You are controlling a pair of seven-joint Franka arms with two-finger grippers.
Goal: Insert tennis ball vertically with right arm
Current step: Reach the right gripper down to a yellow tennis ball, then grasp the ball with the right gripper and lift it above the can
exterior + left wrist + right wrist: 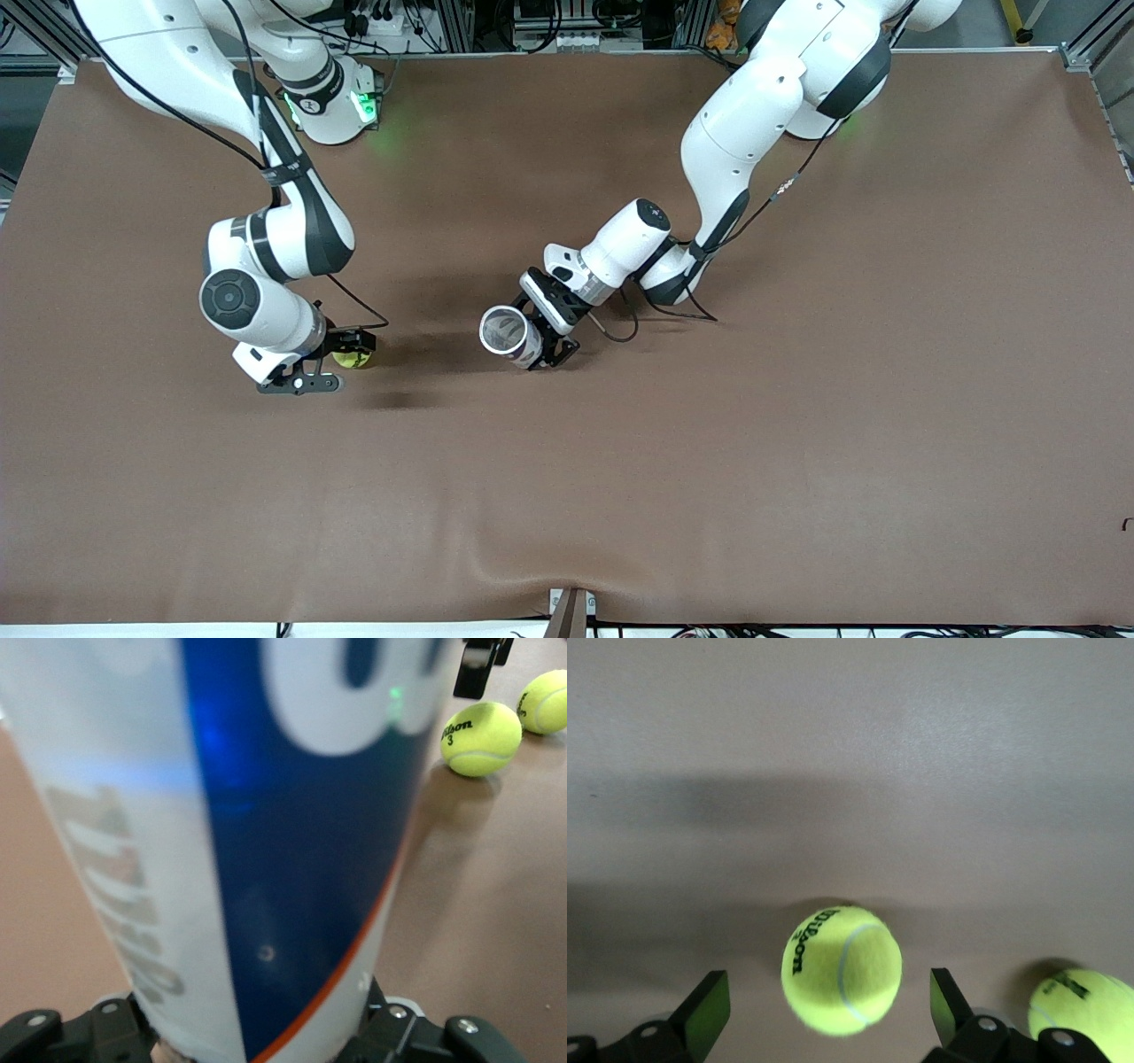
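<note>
Blue-and-white can (512,337) tilted — mouth facing up.

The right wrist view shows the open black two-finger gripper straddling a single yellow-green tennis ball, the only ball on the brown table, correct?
Not quite: the right wrist view shows two balls. The right gripper stands open around one yellow-green tennis ball, and a second tennis ball lies beside it on the brown table.

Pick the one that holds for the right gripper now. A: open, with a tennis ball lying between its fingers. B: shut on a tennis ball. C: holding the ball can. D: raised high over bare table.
A: the right wrist view shows the right gripper with fingers spread apart and a tennis ball on the table between them, not clamped.
</note>
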